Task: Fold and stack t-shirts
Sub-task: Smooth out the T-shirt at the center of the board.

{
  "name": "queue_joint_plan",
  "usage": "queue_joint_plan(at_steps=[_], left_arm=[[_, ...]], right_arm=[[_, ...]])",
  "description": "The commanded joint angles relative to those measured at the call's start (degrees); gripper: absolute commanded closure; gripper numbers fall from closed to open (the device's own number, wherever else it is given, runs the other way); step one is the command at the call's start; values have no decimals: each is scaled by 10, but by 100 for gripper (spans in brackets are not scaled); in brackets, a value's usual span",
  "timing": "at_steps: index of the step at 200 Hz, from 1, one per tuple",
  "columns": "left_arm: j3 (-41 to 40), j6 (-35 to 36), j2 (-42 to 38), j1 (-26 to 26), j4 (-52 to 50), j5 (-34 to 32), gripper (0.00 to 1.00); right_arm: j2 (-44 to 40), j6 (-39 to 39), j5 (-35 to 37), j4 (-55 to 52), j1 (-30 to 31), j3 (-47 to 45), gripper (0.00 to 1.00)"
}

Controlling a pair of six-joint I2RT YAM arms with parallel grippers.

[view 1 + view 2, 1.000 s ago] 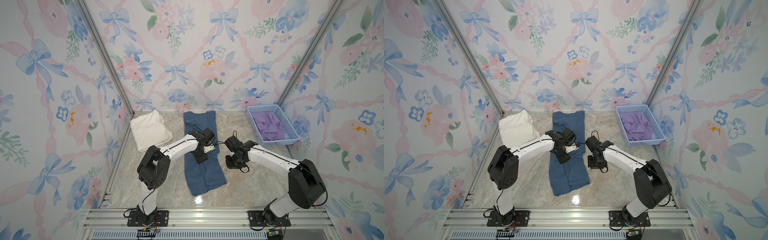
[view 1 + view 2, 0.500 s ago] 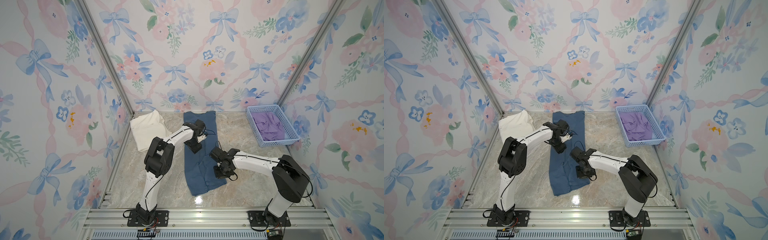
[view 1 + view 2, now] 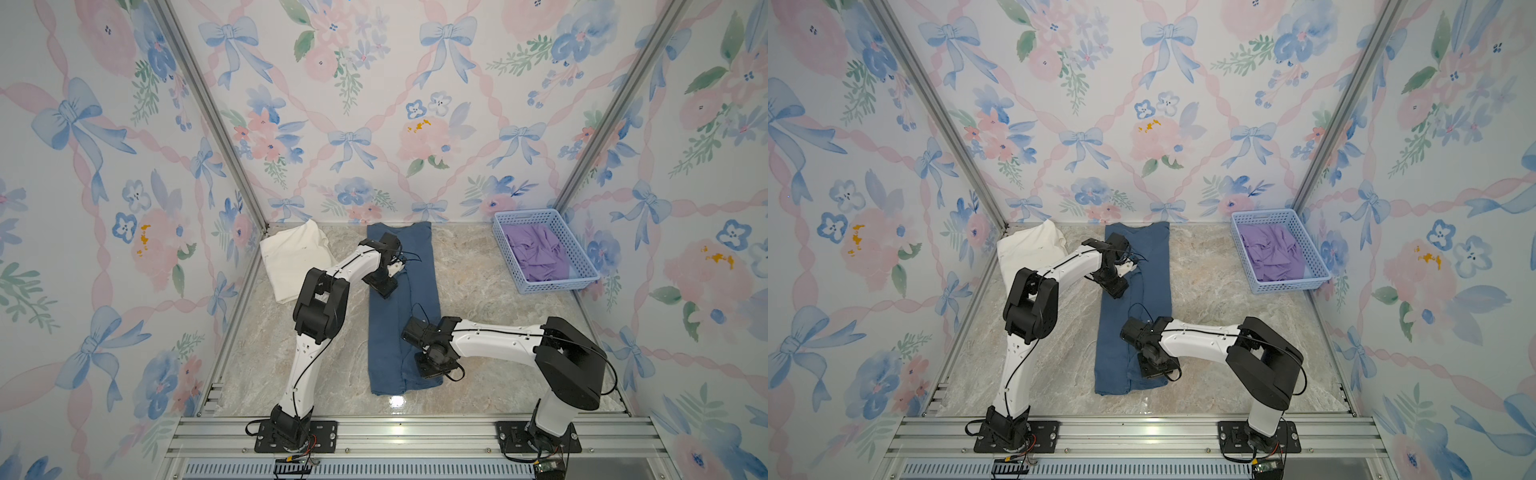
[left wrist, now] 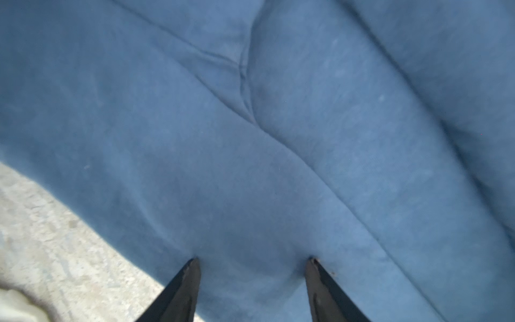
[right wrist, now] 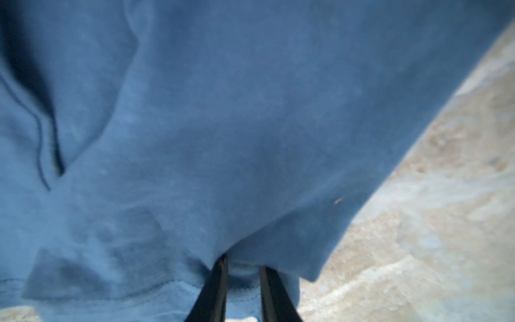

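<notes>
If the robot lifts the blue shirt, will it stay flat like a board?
Probably not. The blue t-shirt lies in soft folds, so it would likely droop. It puckers where the right hand presses it, so pushing probably wrinkles it.

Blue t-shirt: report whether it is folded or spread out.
Partly folded. The blue t-shirt lies as a long narrow strip on the table, no sleeve sticking out, a lengthwise flap edge showing; not folded end to end.

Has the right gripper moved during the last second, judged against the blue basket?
Yes. The right gripper has moved away from the blue basket, toward the front rail, onto the near corner of the slate-blue t-shirt.
</notes>
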Motion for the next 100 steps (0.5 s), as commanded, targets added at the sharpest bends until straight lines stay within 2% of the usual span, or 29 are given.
queue_joint_plan(at_steps=[1,39,100], left_arm=[[5,7,31,-2,-10,-12,35],[17,16,42,9,-11,-29,35],[-7,24,-19,11,-11,-18,35]], right_arm=[[13,26,-11,-42,21,-30,75],[-11,27,-5,-50,23,-48,75],[-42,-4,85,-112,9,21,74]])
